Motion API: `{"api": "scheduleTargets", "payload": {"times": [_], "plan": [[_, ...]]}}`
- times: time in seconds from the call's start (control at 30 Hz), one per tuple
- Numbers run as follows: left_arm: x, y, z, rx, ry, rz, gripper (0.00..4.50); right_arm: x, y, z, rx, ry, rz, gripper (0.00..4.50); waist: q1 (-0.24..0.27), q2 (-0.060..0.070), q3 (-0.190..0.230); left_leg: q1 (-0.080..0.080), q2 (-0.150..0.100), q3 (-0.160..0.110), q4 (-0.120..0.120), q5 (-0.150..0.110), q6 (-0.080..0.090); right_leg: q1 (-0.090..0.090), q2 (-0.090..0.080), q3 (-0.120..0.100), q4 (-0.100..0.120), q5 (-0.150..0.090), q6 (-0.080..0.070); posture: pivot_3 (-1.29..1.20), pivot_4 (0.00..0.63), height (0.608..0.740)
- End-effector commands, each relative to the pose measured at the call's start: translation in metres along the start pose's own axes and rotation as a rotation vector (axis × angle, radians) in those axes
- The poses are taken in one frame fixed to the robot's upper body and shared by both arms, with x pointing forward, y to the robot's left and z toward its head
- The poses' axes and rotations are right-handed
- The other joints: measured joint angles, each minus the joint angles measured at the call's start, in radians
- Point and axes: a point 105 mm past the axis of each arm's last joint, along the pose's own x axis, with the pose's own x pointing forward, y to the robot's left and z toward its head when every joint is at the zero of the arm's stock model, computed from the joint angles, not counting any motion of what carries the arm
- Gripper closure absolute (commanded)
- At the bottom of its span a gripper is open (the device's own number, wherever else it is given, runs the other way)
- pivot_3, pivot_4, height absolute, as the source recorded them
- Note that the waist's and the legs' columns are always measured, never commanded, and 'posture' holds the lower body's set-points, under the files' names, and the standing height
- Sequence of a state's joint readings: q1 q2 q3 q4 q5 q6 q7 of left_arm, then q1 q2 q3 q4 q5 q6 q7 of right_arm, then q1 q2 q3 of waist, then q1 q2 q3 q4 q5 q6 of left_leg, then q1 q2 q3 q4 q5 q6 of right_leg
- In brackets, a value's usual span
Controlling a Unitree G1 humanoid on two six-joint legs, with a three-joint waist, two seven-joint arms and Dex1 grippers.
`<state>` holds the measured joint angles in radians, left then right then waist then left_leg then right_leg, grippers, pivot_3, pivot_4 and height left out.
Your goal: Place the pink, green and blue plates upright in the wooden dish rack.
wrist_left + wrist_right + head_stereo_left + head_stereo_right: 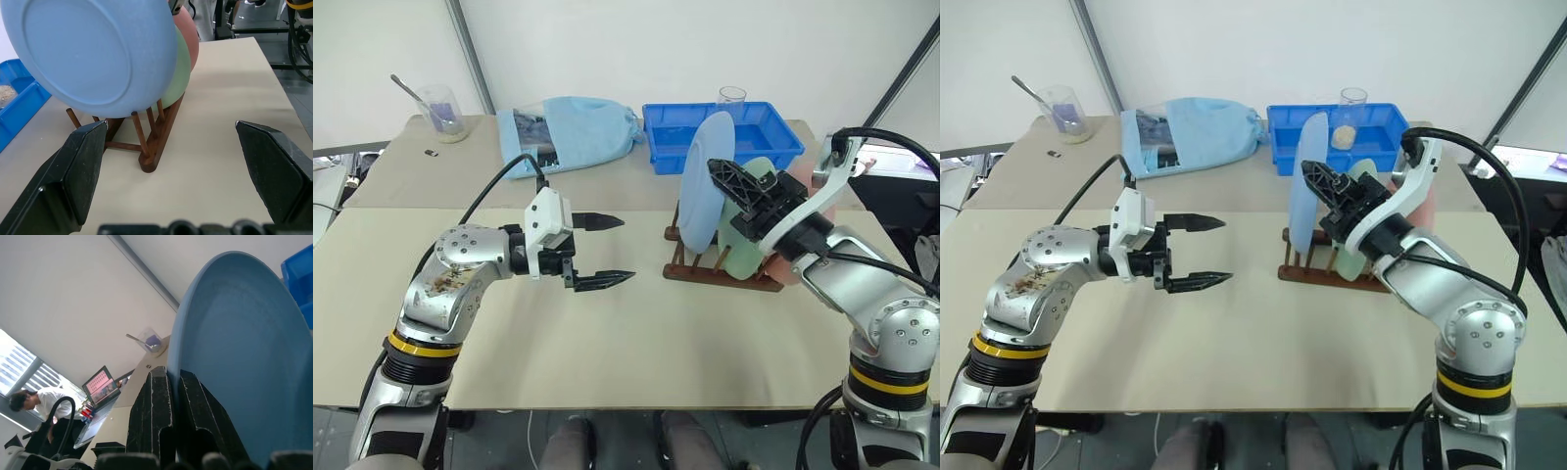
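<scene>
The blue plate [705, 186] stands tilted at the left end of the wooden dish rack [705, 274], its lower edge among the pegs. My right gripper [715, 168] is shut on the plate's upper rim [173, 374], reaching in from the right. To its right the green plate [181, 73] stands upright in the rack, with the pink plate [191, 41] to the right of that. Left of the rack, my left gripper [625, 250] hovers above the table, wide open and holding nothing. It points at the rack [156, 142].
A blue plastic tray [754, 137] sits behind the rack with a glass cup [731, 96] in it. A light blue cloth bag [573, 132] and a beaker with a spoon [445, 113] stand at the back left. A person [29, 401] sits at a laptop far off.
</scene>
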<state>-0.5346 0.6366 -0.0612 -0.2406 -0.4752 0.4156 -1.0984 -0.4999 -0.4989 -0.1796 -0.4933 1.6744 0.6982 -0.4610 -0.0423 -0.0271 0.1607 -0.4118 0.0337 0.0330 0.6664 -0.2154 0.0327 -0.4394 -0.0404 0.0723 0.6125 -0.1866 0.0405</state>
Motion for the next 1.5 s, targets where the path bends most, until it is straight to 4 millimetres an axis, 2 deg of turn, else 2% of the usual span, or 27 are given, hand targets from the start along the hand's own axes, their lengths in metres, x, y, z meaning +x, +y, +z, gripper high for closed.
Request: {"api": "scheduleTargets", "payload": {"times": [0.03,0.23,0.4,0.5,0.67,0.87,1.0,1.1,1.23,1.37,1.5], "plan": [[-0.002,0.000,0.011,0.047,-0.025,0.003,0.00,0.001,0.006,0.010,-0.001,-0.047,0.015,4.49,0.000,0.000,0.000,0.000,0.000,0.000,0.000,0.000,0.000,0.000,0.000,0.000,0.000,0.000,0.000,0.00,0.150,0.740],[-0.001,0.000,0.012,0.046,-0.030,0.007,0.00,0.003,0.001,0.006,-0.003,-0.013,-0.008,4.49,0.000,0.000,0.000,0.000,0.000,0.000,0.000,0.000,0.000,0.000,0.000,0.000,0.000,0.000,0.000,0.00,0.150,0.740],[0.000,0.001,0.012,0.050,-0.029,0.008,0.00,0.004,0.012,0.007,-0.045,-0.011,0.041,2.75,0.000,0.000,0.000,0.000,0.000,0.000,0.000,0.000,0.000,0.000,0.000,0.000,0.000,0.000,0.000,0.00,0.150,0.740],[0.001,0.001,0.012,0.051,-0.031,0.007,0.00,0.004,0.011,0.010,-0.128,-0.013,0.028,1.71,0.000,0.000,0.000,0.000,0.000,0.000,0.000,0.000,0.000,0.000,0.000,0.000,0.000,0.000,0.000,0.00,0.150,0.740],[0.001,0.002,0.012,0.047,-0.029,0.010,0.00,0.005,0.016,0.028,-0.451,-0.035,0.023,0.02,0.002,0.000,0.000,-0.001,0.000,0.000,0.000,0.000,0.000,-0.001,0.000,0.000,-0.001,-0.001,-0.002,0.00,0.150,0.740],[-0.002,0.004,0.009,0.042,0.000,0.027,0.00,-0.004,0.016,0.048,-0.650,-0.021,0.044,0.02,0.005,0.000,0.000,-0.001,0.000,0.000,0.000,0.000,0.000,-0.001,0.000,0.000,-0.001,-0.001,-0.002,0.00,0.150,0.740],[-0.011,0.006,0.005,0.054,0.039,0.055,0.00,-0.026,0.020,0.058,-0.813,0.081,0.110,0.02,0.009,0.000,0.000,-0.003,0.000,0.000,0.000,0.000,0.000,-0.001,-0.001,0.000,-0.002,-0.001,-0.002,0.00,0.150,0.740],[-0.022,0.007,-0.008,0.063,0.142,0.075,0.00,-0.054,0.013,0.051,-0.921,0.272,0.152,0.02,0.018,0.000,0.000,-0.002,-0.001,0.000,-0.001,0.000,0.000,-0.001,-0.002,-0.001,-0.002,-0.003,-0.001,0.00,0.150,0.740],[-0.039,0.004,-0.026,0.055,0.284,0.093,0.00,-0.087,0.009,0.047,-1.027,0.439,0.190,0.02,0.025,0.000,0.000,-0.001,0.000,0.001,-0.001,0.000,0.000,-0.001,-0.002,-0.001,-0.001,-0.005,0.000,0.00,0.150,0.740],[-0.058,0.001,-0.040,0.051,0.379,0.138,0.00,-0.125,-0.016,0.045,-1.120,0.650,0.123,0.02,0.031,-0.001,0.000,0.002,0.000,0.002,-0.001,0.000,0.000,0.001,-0.003,-0.001,-0.001,-0.007,-0.003,0.00,0.150,0.740],[-0.069,-0.005,-0.047,0.028,0.421,0.157,0.00,-0.151,-0.038,0.047,-1.172,0.764,0.069,0.02,0.031,-0.001,0.001,0.002,0.000,0.004,0.001,0.000,0.000,0.001,-0.005,0.000,-0.001,-0.007,-0.002,0.00,0.150,0.740]]}}
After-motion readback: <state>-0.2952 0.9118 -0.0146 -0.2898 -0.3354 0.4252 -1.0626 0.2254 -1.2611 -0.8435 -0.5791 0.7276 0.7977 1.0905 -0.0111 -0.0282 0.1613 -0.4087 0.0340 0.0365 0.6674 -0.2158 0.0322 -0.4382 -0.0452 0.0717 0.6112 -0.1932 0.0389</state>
